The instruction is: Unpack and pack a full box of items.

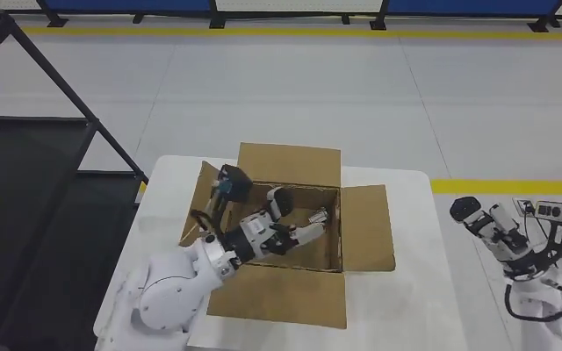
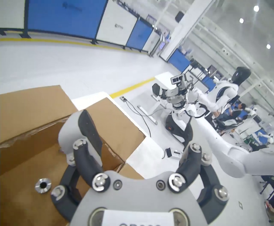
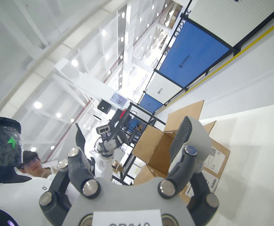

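Passing above cardboard box (image 1: 290, 163), left gripper (image 1: 292, 217) is gaping empty near a metal fitting (image 2: 43, 185), likely moving away; right gripper (image 3: 132, 132) is hovering off-table, spread, empty, giving room.

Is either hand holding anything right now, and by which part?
Nothing is held. The left hand is open above the box, near a loose metal part; the right hand is open too.

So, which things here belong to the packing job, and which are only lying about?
For the job:
cardboard box, open on the white table
metal part, inside the box

Lying about:
black rack, beside the table
small black device, on the floor
blue partitions, at the back
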Robot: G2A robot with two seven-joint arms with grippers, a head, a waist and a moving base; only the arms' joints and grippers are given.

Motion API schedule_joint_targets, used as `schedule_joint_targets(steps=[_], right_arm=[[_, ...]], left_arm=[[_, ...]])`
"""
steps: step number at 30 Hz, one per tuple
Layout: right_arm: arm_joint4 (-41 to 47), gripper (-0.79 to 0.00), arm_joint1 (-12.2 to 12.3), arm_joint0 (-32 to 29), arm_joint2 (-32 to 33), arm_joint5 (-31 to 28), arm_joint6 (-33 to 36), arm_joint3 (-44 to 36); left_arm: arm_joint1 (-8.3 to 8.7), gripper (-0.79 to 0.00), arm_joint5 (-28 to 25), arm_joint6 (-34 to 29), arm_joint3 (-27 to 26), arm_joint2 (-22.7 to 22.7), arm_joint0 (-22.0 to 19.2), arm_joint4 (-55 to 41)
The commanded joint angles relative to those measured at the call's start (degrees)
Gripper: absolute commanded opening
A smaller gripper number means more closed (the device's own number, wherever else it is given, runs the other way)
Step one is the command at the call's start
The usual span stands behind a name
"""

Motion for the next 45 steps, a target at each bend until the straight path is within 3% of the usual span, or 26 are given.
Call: schedule_joint_targets(steps=[1,5,9,13,18,23,36,39,45], right_arm=[[-6.7,0.0,0.1,1.6,-2.3,3.1,-2.1,-3.5],[-17.5,0.0,0.0,5.6,-9.3,9.6,-4.0,-8.6],[-26.2,0.0,-0.4,11.5,-18.9,15.0,-4.3,-9.1],[-36.9,0.0,-1.3,17.7,-29.4,19.8,-6.1,-6.4],[-49.8,0.0,-3.1,24.2,-42.6,24.2,-8.8,-2.4],[-59.8,0.0,-5.5,28.8,-53.7,29.7,-12.6,2.0],[-63.3,0.0,-6.1,29.3,-55.9,31.2,-13.2,3.0],[-71.9,0.0,-7.0,30.7,-60.7,33.9,-11.9,3.1],[-78.3,0.0,-10.4,36.3,-69.4,36.3,-9.3,9.2]], left_arm=[[0.76,0.0,-1.9,0.2,-4.1,-10.4,6.4,-3.2],[1.46,0.0,-5.1,2.9,-7.9,-23.3,16.1,-8.7],[1.57,0.0,-8.2,6.4,-8.4,-32.5,24.7,-13.6],[1.42,0.0,-10.9,9.1,-7.8,-38.3,31.6,-17.1],[1.17,0.0,-13.3,11.8,-6.3,-41.1,37.0,-20.2],[1.13,0.0,-14.4,12.8,-4.6,-42.6,39.4,-23.5],[1.14,0.0,-14.4,12.8,-4.5,-42.6,39.4,-23.7],[1.14,0.0,-14.4,12.8,-4.5,-42.6,39.4,-23.7],[1.14,0.0,-14.4,12.8,-4.5,-42.6,39.4,-23.7]])
